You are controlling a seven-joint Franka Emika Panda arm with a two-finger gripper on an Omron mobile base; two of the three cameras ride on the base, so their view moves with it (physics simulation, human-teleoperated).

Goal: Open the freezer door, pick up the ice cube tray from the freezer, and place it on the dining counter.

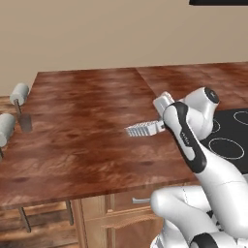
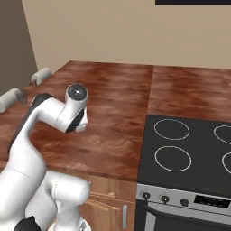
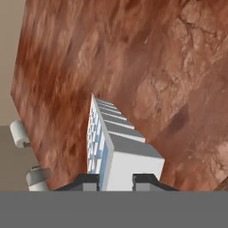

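Observation:
The ice cube tray (image 1: 142,129) is a pale blue-white strip of small cells, held on edge low over the dining counter (image 1: 82,121). My gripper (image 1: 161,127) is shut on its near end, at the right of the glossy reddish-brown top. In the hand view the tray (image 3: 116,141) runs away from me between the two dark fingertips (image 3: 87,181), with the wood grain of the counter (image 3: 147,58) beneath. Whether the tray touches the counter I cannot tell. From the right base view my own arm hides the tray above the counter (image 2: 117,103).
A black cooktop (image 2: 189,144) with ring burners adjoins the counter's right side (image 1: 232,138). Two grey-cushioned stools (image 1: 19,93) (image 1: 6,127) stand at the counter's far left edge. Wooden cabinet drawers (image 1: 121,208) sit below the front edge. A beige wall lies behind.

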